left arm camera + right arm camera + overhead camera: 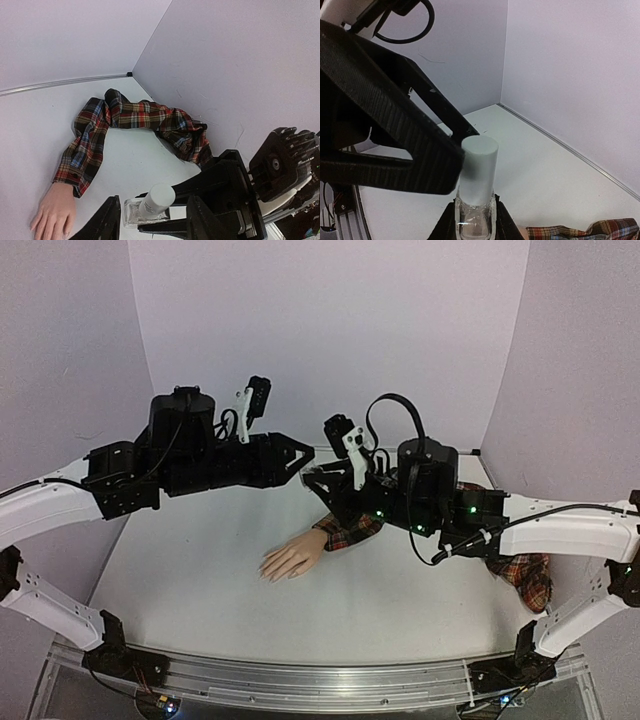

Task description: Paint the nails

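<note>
Two grippers meet mid-air: right gripper (475,222) clamps the clear bottle (134,212) by its glass, left gripper (152,220) sits part-open around the white cap (479,167). Below on the desk (190,585), the mannequin hand (295,556) points its nails (270,569) toward the left arm's side.

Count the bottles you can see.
1: a clear bottle with a white cap, gripped by the right tool, the left tool straddling its cap. Others may be hidden.

Robot lab booth: plain pale walls (330,330), white table (200,575), alu mounting rail (320,687).
</note>
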### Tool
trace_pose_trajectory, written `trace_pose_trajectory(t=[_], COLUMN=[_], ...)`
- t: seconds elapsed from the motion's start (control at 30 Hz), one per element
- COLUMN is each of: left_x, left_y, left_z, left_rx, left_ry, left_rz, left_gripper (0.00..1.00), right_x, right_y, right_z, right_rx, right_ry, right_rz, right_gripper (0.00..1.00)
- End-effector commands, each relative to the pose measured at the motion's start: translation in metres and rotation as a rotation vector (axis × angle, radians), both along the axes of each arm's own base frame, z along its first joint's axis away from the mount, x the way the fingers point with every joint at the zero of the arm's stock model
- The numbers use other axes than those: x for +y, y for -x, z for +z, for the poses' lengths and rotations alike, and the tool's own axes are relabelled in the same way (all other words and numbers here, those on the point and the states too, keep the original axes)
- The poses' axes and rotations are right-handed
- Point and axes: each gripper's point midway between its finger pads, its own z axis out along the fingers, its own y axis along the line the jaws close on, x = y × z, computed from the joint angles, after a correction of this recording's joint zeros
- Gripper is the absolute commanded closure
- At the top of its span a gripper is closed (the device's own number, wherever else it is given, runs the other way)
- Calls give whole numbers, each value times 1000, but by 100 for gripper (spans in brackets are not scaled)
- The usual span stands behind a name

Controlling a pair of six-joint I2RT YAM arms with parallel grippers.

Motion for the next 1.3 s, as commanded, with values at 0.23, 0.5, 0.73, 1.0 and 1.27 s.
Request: trace_pose_trajectory(t=[0.23,0.5,0.73,1.0,1.27], left_x=[-10,-13,-32,-12,-2], left_y=[-9,-4,53,165,166], left_z=[18,7,2,5,32], left_rx=[-56,-47,-73,-194,-276], left_ry=[0,-25,6,85,128], left_rz=[18,-12,-371,-1041,-1033], left_gripper=[67,87,97,100,100], right_x=[6,6,12,-12,-15], right_y=[-1,1,48,148,142], right_z=[25,34,75,130,124], right_rx=[-32,-32,-43,-59,-50], right_ry=[-39,-62,-176,-310,-296], right_rz=[1,8,305,972,975], right_gripper=[100,100,100,100,100])
